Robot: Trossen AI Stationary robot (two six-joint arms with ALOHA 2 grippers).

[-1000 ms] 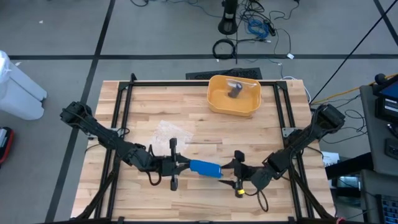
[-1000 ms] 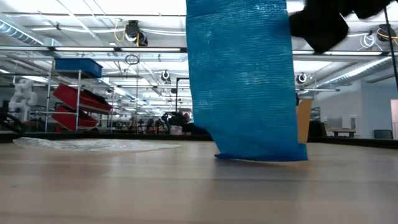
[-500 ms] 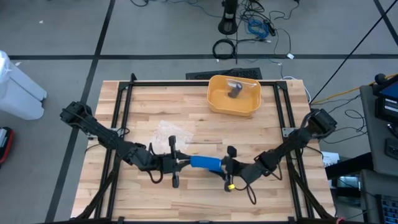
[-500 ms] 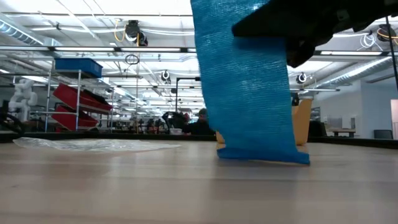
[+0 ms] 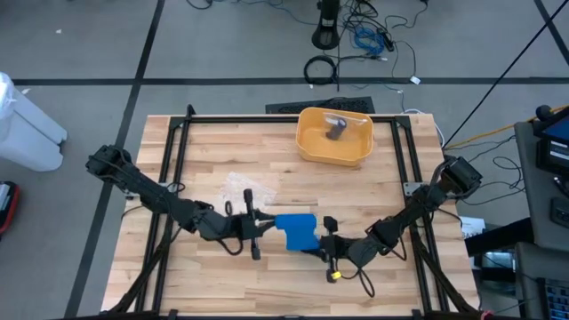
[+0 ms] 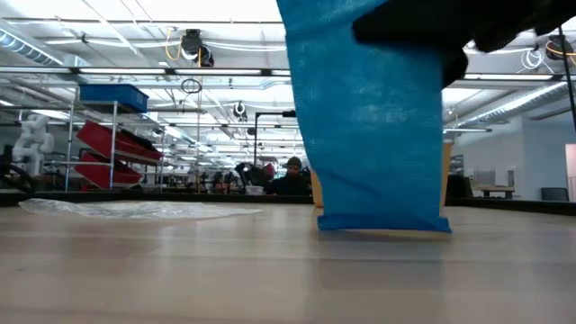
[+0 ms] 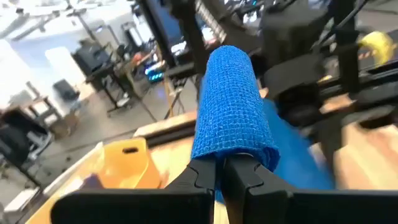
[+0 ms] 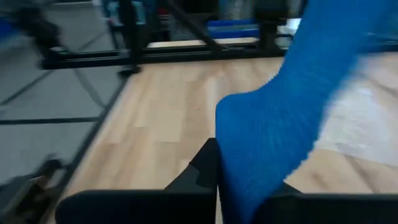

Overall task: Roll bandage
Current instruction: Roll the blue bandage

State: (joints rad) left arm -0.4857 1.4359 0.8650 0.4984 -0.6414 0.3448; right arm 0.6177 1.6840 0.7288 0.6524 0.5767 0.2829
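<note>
I see the bandage (image 5: 296, 230) stretched between my arms: left gripper (image 5: 255, 224) clamps the rolled end, right gripper (image 5: 325, 247) pinches the loose tail.

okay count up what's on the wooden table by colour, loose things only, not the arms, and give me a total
Blue: 1, the bandage, held between the left tool and right tool.
Yellow: 1, the bin.
Dark grey: 1, the object in the bin.
Clear: 1, the plastic wrapper.
Total: 4
</note>
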